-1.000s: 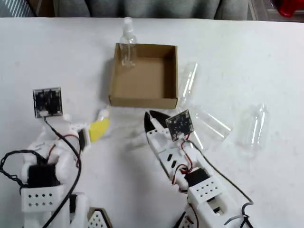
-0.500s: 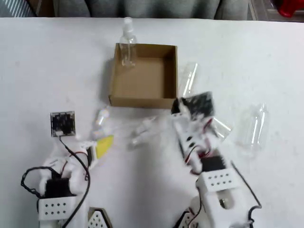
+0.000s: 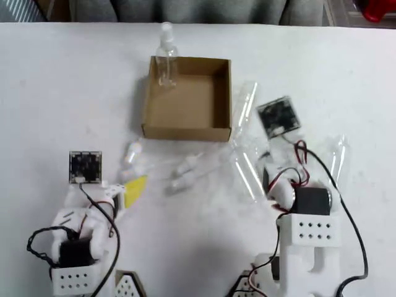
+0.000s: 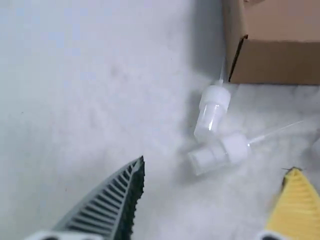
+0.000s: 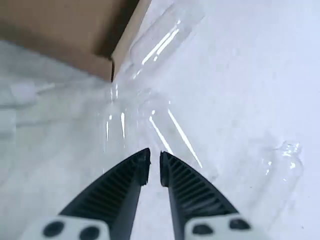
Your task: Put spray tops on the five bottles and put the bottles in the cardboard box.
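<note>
The cardboard box (image 3: 185,102) sits at mid-table. One clear bottle with a spray top (image 3: 166,59) stands upright in its back left corner. Clear bottles lie to the right of the box (image 3: 243,110), (image 3: 246,174), (image 3: 335,159). Loose spray tops (image 3: 131,153), (image 3: 184,167) lie in front of the box. My left gripper (image 4: 217,167) is open just short of two spray tops (image 4: 212,109), (image 4: 221,151). My right gripper (image 5: 154,160) is shut on nothing, above a lying bottle (image 5: 162,127).
The box's near corner (image 4: 270,50) rises just beyond the spray tops. Another bottle (image 5: 165,35) lies against the box's right wall. Bare white table spreads to the left of the box. Chairs stand past the far edge.
The right arm swung from in front of the box to the right, over the lying bottles. The left arm drew back toward the front edge, uncovering the spray tops.
</note>
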Tool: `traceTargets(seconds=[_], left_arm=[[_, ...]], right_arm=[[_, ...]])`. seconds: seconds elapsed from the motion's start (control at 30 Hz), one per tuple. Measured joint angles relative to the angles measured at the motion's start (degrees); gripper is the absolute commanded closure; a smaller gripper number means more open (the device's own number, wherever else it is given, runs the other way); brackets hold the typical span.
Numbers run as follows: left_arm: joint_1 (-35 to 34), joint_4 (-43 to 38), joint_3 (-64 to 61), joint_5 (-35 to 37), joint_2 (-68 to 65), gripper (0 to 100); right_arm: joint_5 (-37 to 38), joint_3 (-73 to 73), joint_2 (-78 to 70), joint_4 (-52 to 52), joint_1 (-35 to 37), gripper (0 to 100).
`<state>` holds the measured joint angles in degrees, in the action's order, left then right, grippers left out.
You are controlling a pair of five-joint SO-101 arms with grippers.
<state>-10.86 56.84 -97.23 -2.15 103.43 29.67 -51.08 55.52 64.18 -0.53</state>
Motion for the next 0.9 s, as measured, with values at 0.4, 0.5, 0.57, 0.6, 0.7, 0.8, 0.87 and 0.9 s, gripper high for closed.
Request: traceTargets(seconds=[0.4,0.5,0.57,0.6,0.7,0.8,0.87,0.9], left_arm=[[0.0,2.2,0.0,0.0,0.0,64],[0.0,2.2,0.0,0.0,0.0,72],[0.0,2.2,0.0,0.0,0.0,76],[0.0,2.2,0.0,0.0,0.0,76],[0.0,2.2,0.0,0.0,0.0,74],[0.0,2.2,0.0,0.0,0.0,72],[0.0,2.2,0.0,0.0,0.0,71],[0.0,2.2,0.0,0.0,0.0,71]], right_arm=[[2.0,4.8,-9.8,6.2,7.0,86.4],[1.1,10.3,-19.3,5.9,9.1,86.4],[0.8,14.5,-26.5,5.9,9.5,84.9],[0.8,16.5,-30.1,5.9,9.6,82.8],[0.7,20.8,-39.3,5.9,9.6,75.6],[0.7,22.8,-45.5,5.9,9.6,74.8],[0.7,23.5,-48.3,5.9,9.6,76.2],[0.7,23.6,-49.4,5.9,9.6,76.9]])
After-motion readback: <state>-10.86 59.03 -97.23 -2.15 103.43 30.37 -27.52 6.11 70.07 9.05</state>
